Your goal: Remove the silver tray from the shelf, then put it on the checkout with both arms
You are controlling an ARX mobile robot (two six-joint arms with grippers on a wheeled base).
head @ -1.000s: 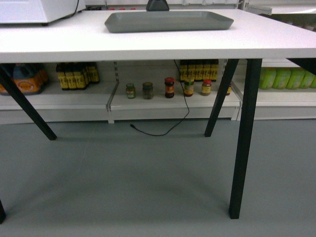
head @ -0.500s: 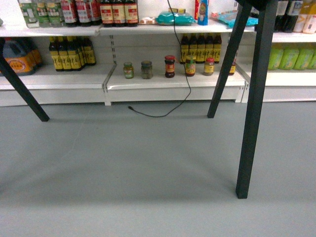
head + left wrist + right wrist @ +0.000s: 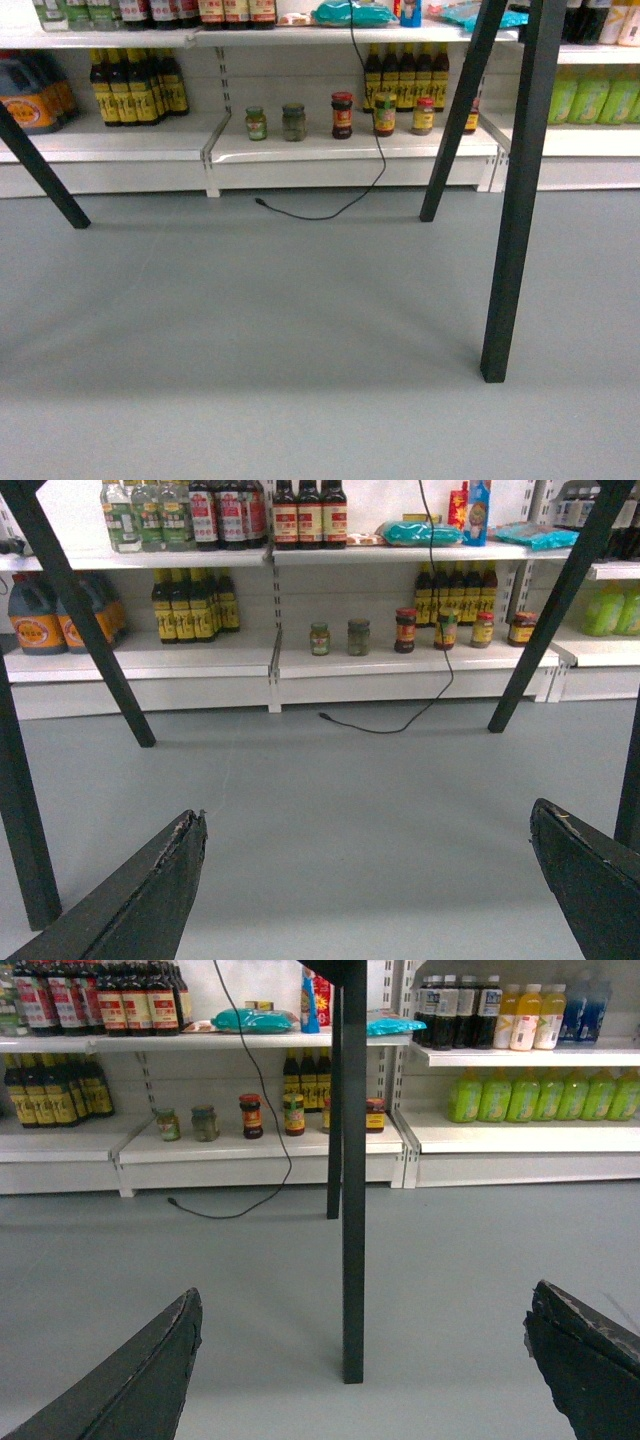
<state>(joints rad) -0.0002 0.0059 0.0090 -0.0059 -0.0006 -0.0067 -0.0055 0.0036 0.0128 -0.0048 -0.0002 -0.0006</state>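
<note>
The silver tray is out of view in all three views. Of the checkout I see only its slanted black legs (image 3: 512,200), (image 3: 80,610), (image 3: 352,1170); its tabletop is above the frames. My left gripper (image 3: 368,812) hangs low over the grey floor, open, with nothing between its black fingers (image 3: 150,890). My right gripper (image 3: 366,1290) is also open and empty, with a checkout leg standing straight ahead of it. Neither gripper shows in the head view.
White store shelves (image 3: 340,150) run along the back, holding dark bottles (image 3: 130,85), small jars (image 3: 343,115) and green bottles (image 3: 540,1095). A black cable (image 3: 330,205) hangs down and trails onto the grey floor (image 3: 280,340).
The head view has dropped from the checkout's tabletop, where the silver tray lay, to the floor beneath it. Tray and tabletop have left the top of the view.
</note>
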